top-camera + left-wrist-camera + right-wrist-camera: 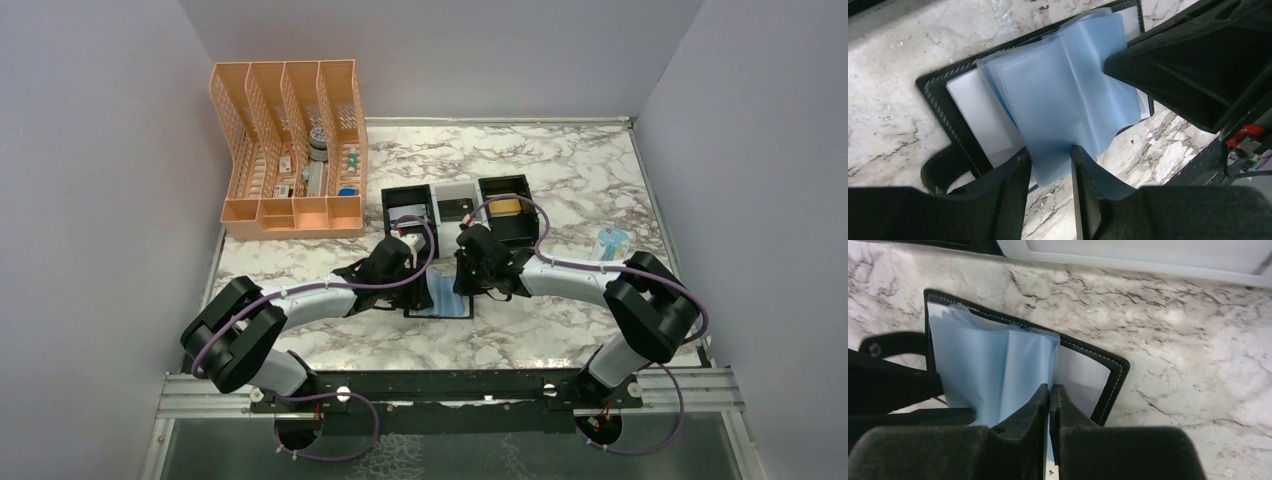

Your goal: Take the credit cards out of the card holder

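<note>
Holder lies open on your bench.
Your right claw is clamped on the blue sleeves; your left claw stands narrowly open astride their lower edge.

2 white arms with black joints and purple cables.

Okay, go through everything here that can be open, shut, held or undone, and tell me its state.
card holder, open, lying flat on the table
snap tab, undone
blue sleeves, fanned up from the spine
left hand, open, straddling a sleeve edge
right hand, shut on a sleeve edge
</note>
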Controlling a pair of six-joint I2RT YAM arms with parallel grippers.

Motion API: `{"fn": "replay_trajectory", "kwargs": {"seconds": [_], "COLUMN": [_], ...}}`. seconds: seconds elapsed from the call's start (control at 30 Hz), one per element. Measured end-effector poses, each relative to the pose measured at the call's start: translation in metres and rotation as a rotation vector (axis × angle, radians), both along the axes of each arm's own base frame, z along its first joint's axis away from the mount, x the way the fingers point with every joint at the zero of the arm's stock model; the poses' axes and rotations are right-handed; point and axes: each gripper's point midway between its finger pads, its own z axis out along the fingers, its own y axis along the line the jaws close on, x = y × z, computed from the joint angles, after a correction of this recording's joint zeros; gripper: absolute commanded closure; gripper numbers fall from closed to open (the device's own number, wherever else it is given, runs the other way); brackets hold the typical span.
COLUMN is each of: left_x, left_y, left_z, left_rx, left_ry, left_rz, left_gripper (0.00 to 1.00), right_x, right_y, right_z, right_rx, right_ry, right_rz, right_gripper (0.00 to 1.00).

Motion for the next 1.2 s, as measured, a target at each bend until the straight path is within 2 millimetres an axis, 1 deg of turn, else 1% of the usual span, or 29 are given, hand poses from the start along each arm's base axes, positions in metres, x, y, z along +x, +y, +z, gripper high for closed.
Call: {"fn": "replay_trajectory", "kwargs": {"seconds": [0.1,0.17,0.23,0.3,0.33,0.43,0.53,0.6,0.63,0.67,0.77,0.83,0.93,1.0,1.07,1.1,1.13,1.17,1.2], "left_x": [-0.002,-0.003,-0.003,-0.003,-0.003,-0.006,-0.008,-0.006,-0.004,-0.002,0.006,0.015,0.032,0.043,0.059,0.065,0.074,0.083,0.09], "left_y": [-0.001,-0.001,-0.001,0.0,0.0,0.003,0.009,0.013,0.015,0.018,0.024,0.029,0.041,0.051,0.068,0.076,0.089,0.101,0.115], "left_z": [0.0,-0.001,-0.001,-0.001,-0.001,-0.001,0.004,0.009,0.013,0.018,0.036,0.053,0.082,0.099,0.121,0.129,0.14,0.15,0.163], "left_rx": [0.0,0.0,0.001,0.002,0.004,0.016,0.043,0.06,0.069,0.077,0.093,0.104,0.127,0.148,0.169,0.18,0.191,0.203,0.215], "left_ry": [0.006,0.008,0.009,0.01,0.01,0.014,0.005,-0.012,-0.025,-0.04,-0.097,-0.154,-0.25,-0.307,-0.369,-0.389,-0.412,-0.434,-0.457], "left_rz": [-0.002,-0.003,-0.003,-0.003,-0.003,-0.005,-0.001,0.011,0.019,0.027,0.06,0.092,0.159,0.205,0.276,0.306,0.353,0.397,0.446], "left_gripper": [0.66,0.66,0.66,0.65,0.63,0.5,0.36,0.3,0.24,0.18,0.06,0.01,0.01,0.01,0.01,0.01,0.01,0.01,0.01], "right_x": [0.002,0.003,0.005,0.007,0.008,0.009,0.01,0.013,0.015,0.019,0.038,0.053,0.076,0.088,0.098,0.101,0.103,0.105,0.107], "right_y": [0.006,0.011,0.01,0.006,0.004,0.003,-0.008,-0.013,-0.018,-0.024,-0.045,-0.062,-0.096,-0.115,-0.133,-0.139,-0.143,-0.144,-0.144], "right_z": [0.001,0.004,0.004,0.003,0.003,0.004,0.004,0.014,0.021,0.031,0.066,0.093,0.139,0.168,0.195,0.207,0.217,0.227,0.239], "right_rx": [0.023,0.076,0.128,0.149,0.151,0.138,0.088,0.084,0.076,0.073,0.082,0.082,0.064,0.051,0.028,0.015,0.002,-0.011,-0.021], "right_ry": [0.012,0.026,0.048,0.071,0.078,0.082,0.069,0.038,0.016,-0.018,-0.143,-0.249,-0.443,-0.563,-0.677,-0.724,-0.761,-0.787,-0.807], "right_rz": [0.008,0.012,0.004,-0.01,-0.016,-0.02,-0.04,-0.055,-0.067,-0.084,-0.156,-0.205,-0.289,-0.332,-0.36,-0.364,-0.36,-0.35,-0.338], "right_gripper": [0.94,0.94,0.93,0.89,0.86,0.73,0.52,0.47,0.44,0.4,0.34,0.3,0.26,0.23,0.22,0.21,0.18,0.14,0.13]}}
